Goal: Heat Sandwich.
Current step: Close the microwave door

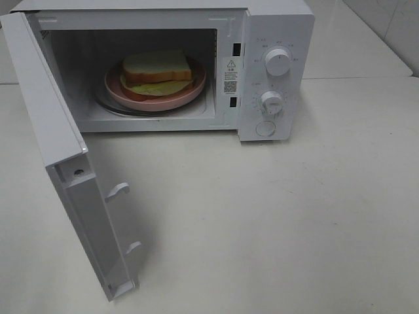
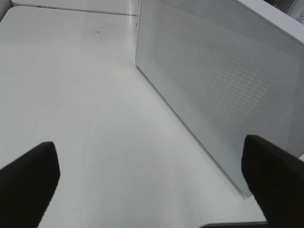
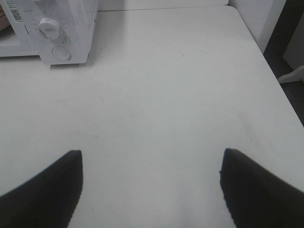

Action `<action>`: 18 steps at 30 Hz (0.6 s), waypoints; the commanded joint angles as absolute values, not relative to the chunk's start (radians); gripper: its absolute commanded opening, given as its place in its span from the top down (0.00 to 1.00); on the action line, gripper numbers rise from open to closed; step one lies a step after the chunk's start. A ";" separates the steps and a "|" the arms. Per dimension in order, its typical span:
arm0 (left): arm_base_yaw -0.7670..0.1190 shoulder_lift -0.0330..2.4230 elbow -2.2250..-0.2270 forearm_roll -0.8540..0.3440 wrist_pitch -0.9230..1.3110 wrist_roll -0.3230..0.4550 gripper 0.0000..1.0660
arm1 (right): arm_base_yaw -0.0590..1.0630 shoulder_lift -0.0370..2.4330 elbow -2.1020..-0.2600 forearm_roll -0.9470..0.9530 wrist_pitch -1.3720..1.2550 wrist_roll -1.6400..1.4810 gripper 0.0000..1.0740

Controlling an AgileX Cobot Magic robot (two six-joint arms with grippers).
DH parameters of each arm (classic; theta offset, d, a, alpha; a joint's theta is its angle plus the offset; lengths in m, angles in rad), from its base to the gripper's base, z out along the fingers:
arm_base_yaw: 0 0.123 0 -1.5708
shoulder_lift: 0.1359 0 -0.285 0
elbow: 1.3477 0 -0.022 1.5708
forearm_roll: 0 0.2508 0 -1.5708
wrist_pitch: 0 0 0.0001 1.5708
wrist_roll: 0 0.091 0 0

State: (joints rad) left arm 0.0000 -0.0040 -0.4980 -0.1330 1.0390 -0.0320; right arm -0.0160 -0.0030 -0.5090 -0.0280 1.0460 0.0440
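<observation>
The sandwich (image 1: 157, 69) sits on a pink plate (image 1: 154, 103) inside the microwave (image 1: 278, 26). Its door (image 1: 46, 118) stands swung wide over the table (image 1: 275, 222). The left gripper (image 2: 149, 156) is spread wide, empty, just beside the door. The right gripper (image 3: 152, 159) is also spread, holding nothing, above the table.

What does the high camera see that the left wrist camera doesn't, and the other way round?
Only the high camera shows the sandwich on the pink plate inside the microwave, plus its two knobs. Only the left wrist camera shows the left fingers, dark and spread wide with nothing between them, and the dotted outer face of the door. Both show the open door and the white table.
</observation>
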 commanded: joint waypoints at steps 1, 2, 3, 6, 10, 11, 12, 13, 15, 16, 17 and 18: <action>-0.003 -0.026 -0.495 -0.132 1.023 -0.035 0.07 | -0.023 -0.031 -0.506 -0.029 1.037 0.042 0.29; -0.003 -0.026 -0.495 -0.132 1.023 -0.035 0.07 | -0.023 -0.031 -0.506 -0.029 1.037 0.042 0.29; -0.003 -0.026 -0.495 -0.132 1.023 -0.035 0.07 | -0.023 -0.031 -0.506 -0.029 1.037 0.042 0.29; -0.003 -0.026 -0.495 -0.132 1.023 -0.035 0.07 | -0.023 -0.031 -0.506 -0.029 1.037 0.042 0.29; -0.003 -0.026 -0.495 -0.132 1.023 -0.035 0.07 | -0.023 -0.031 -0.506 -0.029 1.037 0.042 0.29; -0.003 -0.026 -0.495 -0.135 1.023 -0.035 0.07 | -0.023 -0.031 -0.506 -0.029 1.037 0.042 0.29; -0.003 -0.026 -0.495 -0.137 1.022 -0.035 0.07 | -0.023 -0.031 -0.506 -0.029 1.037 0.042 0.29; -0.003 -0.026 -0.495 -0.137 1.022 -0.035 0.07 | -0.023 -0.031 -0.506 -0.029 1.037 0.042 0.29; -0.003 -0.025 -0.495 -0.139 1.019 -0.035 0.07 | -0.023 -0.031 -0.506 -0.029 1.037 0.042 0.29; -0.003 -0.021 -0.497 -0.142 1.017 -0.035 0.07 | -0.023 -0.031 -0.506 -0.029 1.037 0.042 0.29; -0.003 -0.017 -0.499 -0.142 1.014 -0.035 0.07 | -0.023 -0.031 -0.506 -0.029 1.037 0.042 0.29; -0.003 -0.011 -0.505 -0.140 1.012 -0.035 0.07 | -0.023 -0.031 -0.506 -0.029 1.037 0.042 0.29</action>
